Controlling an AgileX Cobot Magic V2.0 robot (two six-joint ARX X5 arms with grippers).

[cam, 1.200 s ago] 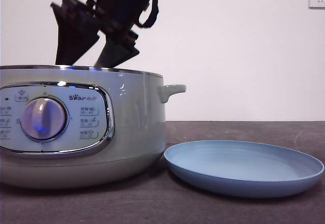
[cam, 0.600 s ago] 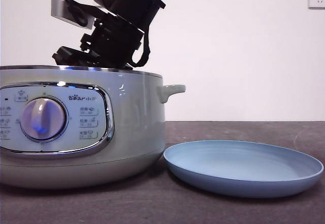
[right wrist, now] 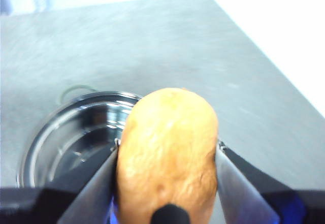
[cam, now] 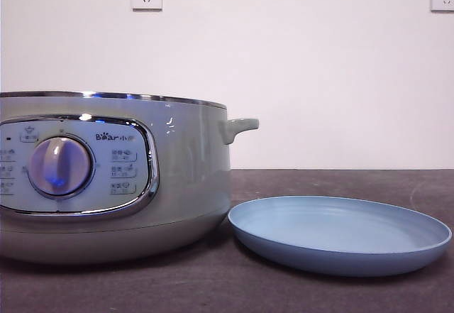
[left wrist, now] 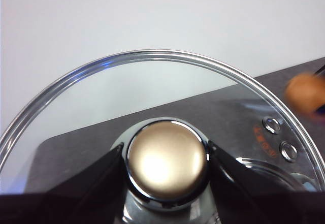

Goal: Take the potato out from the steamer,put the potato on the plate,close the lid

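Holding the potato tight between its two jaws, the right tool hangs high over the open steamer, whose shiny inside shows below it. The potato is out of the pot and up in the air, not yet on the plate. In the front view no arm shows at all, so both are lifted above what that camera sees. The plate sits bare on the dark surface, just beside the steamer.

The left tool is closed on the knob of the glass lid and holds it up off the pot.

The step now looks like carrying the potato over to the plate. To do it well, the right tool should keep its squeeze firm, because the potato is smooth and round and could slip. It should move sideways until it is over the middle of the plate, then come down low before letting go, so the potato does not roll off the edge. The lid should wait up high until the right arm is out of the way.
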